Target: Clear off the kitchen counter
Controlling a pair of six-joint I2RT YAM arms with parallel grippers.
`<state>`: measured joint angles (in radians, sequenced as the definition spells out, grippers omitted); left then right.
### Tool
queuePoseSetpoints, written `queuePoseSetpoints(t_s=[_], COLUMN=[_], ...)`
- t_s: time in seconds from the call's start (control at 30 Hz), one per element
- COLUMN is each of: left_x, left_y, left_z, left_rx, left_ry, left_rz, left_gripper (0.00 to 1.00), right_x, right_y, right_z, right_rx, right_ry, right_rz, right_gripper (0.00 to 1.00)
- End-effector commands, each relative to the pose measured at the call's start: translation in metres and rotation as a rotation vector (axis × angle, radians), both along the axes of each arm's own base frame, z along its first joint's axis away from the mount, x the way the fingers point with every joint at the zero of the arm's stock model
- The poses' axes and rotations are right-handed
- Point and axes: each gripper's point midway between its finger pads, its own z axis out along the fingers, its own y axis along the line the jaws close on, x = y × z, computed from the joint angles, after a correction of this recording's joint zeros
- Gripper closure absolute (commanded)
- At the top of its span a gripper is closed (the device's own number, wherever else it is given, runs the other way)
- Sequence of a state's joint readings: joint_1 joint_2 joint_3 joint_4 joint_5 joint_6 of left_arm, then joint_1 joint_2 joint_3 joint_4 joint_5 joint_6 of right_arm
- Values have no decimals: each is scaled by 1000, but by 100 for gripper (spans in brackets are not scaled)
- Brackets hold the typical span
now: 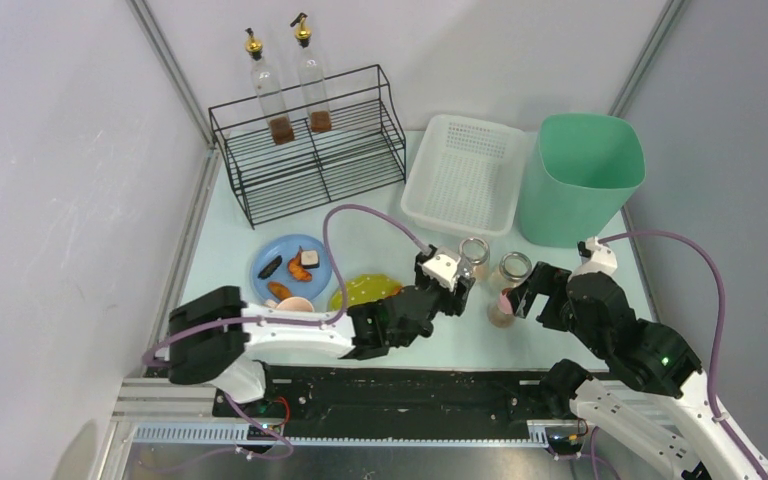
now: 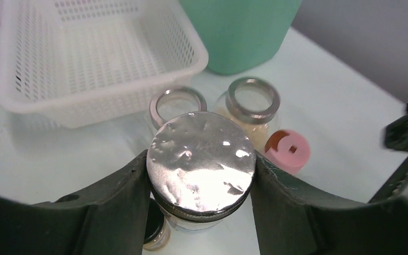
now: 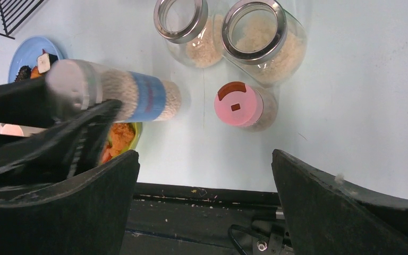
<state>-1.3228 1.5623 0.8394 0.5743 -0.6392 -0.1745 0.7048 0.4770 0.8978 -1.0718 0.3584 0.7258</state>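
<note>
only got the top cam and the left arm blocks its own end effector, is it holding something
Observer: Yes. The left wrist view shows the left end effector clamped on a silver-lidded shaker.
Operator: whats in it
Observer: The right wrist view shows white grains inside and a blue band on its side.
Operator: and the other arm
Observer: The right end effector is wide open, nothing between its fingers; the pink-lidded jar stands beyond them on the kitchen counter.

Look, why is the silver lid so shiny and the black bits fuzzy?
Left wrist view: light glares white off the silver lid in the left gripper. Right wrist view: the spice jar and that gripper look smeared, out of focus.
</note>
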Motion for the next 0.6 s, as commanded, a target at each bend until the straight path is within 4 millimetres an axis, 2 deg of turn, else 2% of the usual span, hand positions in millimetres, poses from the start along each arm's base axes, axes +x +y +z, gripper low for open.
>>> queuePoseSetpoints(t_s=[0.0,0.2,0.33,0.47,0.57], left_x=[-6,-6,7,23,37], left_y=[9,25,43,61,78], left_z=[76,123,155,175,183], left_rx=[-167,-171,-120,-91,-88], left_ry=[-59,-104,-152,-167,-166], left_rz=[-20,-6,75,140,175], left_gripper=[100,100,100,100,100], right_x=[4,3,4,6,7], right_y=[3,4,7,12,14], right_z=[9,10,12,13,15], right_rx=[32,43,51,58,63], right_ry=[-33,-36,-40,-41,-45], right_rz=[-7,-3,3,19,26], right_gripper=[0,0,0,0,0])
